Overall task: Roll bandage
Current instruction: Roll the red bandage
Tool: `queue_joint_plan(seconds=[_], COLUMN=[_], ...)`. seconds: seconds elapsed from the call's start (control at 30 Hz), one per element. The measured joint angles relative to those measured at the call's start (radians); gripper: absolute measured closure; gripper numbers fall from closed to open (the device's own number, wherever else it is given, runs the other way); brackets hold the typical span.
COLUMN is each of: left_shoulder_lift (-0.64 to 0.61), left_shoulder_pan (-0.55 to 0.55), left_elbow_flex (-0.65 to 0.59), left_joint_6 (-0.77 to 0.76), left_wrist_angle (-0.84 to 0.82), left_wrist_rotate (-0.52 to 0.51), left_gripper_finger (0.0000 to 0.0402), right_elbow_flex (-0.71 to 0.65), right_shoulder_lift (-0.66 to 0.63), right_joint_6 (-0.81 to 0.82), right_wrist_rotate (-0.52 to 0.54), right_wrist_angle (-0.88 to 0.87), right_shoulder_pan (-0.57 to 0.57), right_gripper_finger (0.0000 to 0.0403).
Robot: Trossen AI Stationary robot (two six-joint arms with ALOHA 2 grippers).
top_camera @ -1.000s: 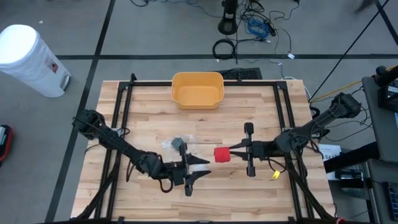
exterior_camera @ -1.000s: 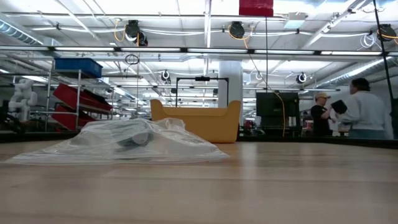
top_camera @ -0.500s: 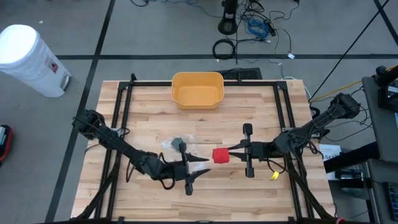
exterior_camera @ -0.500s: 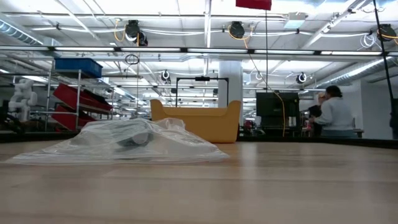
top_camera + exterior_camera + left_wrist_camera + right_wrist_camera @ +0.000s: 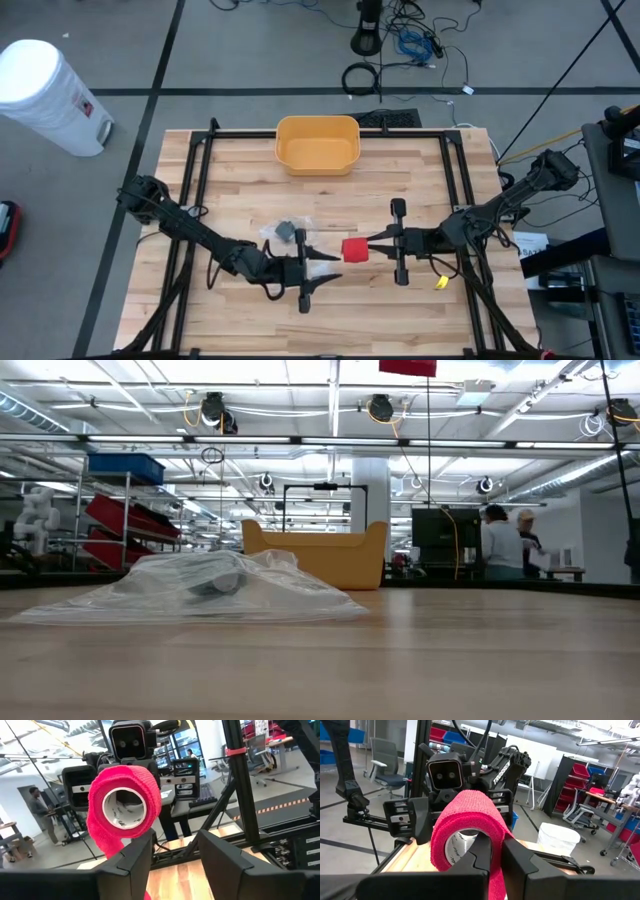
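A red bandage roll (image 5: 356, 249) with a white core hangs above the table's middle, with my right gripper (image 5: 372, 241) shut on it from the right. In the low view its underside (image 5: 408, 367) shows at the top edge. A loose tail (image 5: 107, 846) droops below the roll. My left gripper (image 5: 328, 270) stands open just left of the roll and slightly nearer, fingers level and pointing at it. In the left wrist view the roll (image 5: 125, 802) shows its open core above one finger (image 5: 135, 862); whether that finger touches the tail I cannot tell. My right gripper pinches the roll's wall (image 5: 489, 826) at the end facing it; one finger (image 5: 481, 851) seems to reach into the core and the other lies outside. The fingers come level from the table's right. The roll is lifted clear, its core lying left to right, the tail slack below.
A clear plastic bag (image 5: 285, 232) holding a grey thing lies on the wood just beyond my left gripper, also in the low view (image 5: 200, 585). A yellow bin (image 5: 317, 143) stands at the far edge. Black frame rails (image 5: 195, 200) run along both table sides. People stand behind the table.
My left gripper has rolled a little about its own pointing line, staying almost where it was and still open. My right gripper and the roll have kept still. People in the room behind have walked about.
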Motion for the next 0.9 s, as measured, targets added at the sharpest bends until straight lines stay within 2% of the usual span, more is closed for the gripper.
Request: queue_joint_plan(seconds=[0.27,0.37,0.9], left_shoulder_lift=[-0.012,-0.012,-0.013], left_shoulder_pan=[-0.001,0.003,0.018], left_elbow_flex=[0.0,0.009,0.026], left_joint_6=[-0.006,-0.002,0.017], left_wrist_angle=[0.001,0.003,0.006], left_wrist_rotate=[0.002,0.002,0.002], left_gripper_finger=[0.0155,0.0138,0.0135], right_elbow_flex=[0.0,0.0,0.0], right_shoulder_lift=[0.0,0.0,0.0], right_joint_6=[0.003,0.002,-0.004], right_wrist_rotate=[0.0,0.0,0.001], right_wrist_angle=[0.0,0.0,0.001], right_shoulder_pan=[0.0,0.0,0.0], right_gripper_finger=[0.0385,0.0385,0.0385])
